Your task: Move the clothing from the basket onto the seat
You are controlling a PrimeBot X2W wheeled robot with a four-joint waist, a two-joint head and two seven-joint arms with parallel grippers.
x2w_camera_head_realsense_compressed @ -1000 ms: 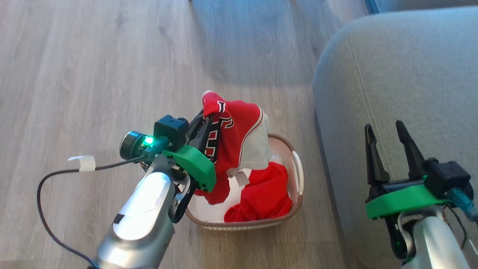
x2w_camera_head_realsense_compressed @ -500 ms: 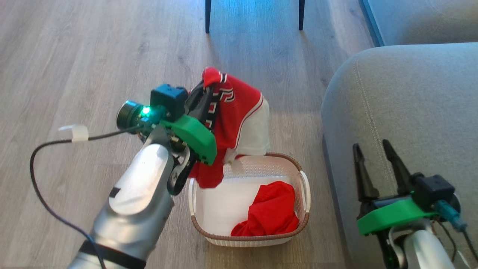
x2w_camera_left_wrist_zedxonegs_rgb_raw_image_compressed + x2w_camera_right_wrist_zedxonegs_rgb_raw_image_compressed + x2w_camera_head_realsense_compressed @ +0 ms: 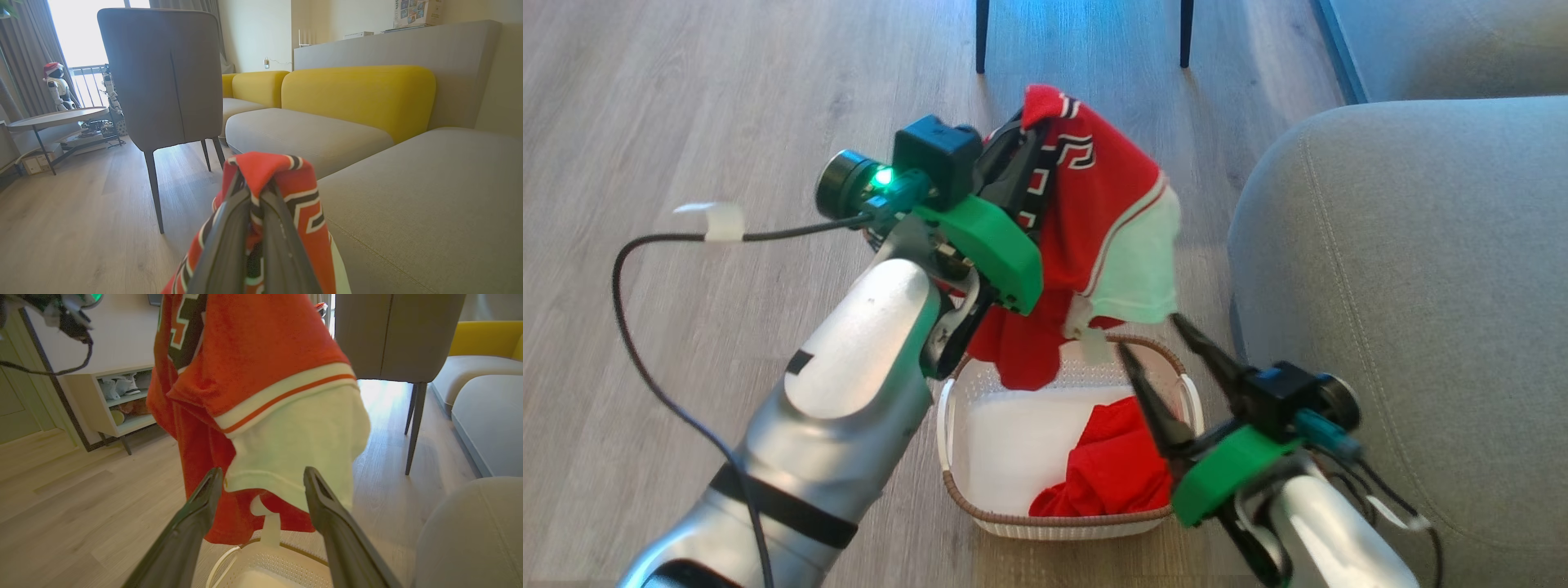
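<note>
**Jersey held aloft over the basket; shorts not yet taken**

At left, the left gripper (image 3: 1027,124) is shown with its two long dark fingers pressed together on a fold of the bright red sports jersey with black-and-white lettering and white striped trim (image 3: 1103,196). The cloth is pinched near an upper edge, so that the rest hangs free above the basket. Below it, the small oval white perforated plastic basket with a brown woven-look rim (image 3: 1013,524) is set on the pale wooden floor (image 3: 686,122). The plain red shorts (image 3: 1115,474) are left bunched against its right side. Right of these, the right gripper (image 3: 1150,333) is held with its fingers spread wide and nothing between them. It is aimed at the jersey's white hem, presumably to support the hanging cloth. At far right, the large grey fabric-upholstered seat cushion (image 3: 1405,286) is seen beside the basket; neither garment is yet laid on the part in view.
</note>
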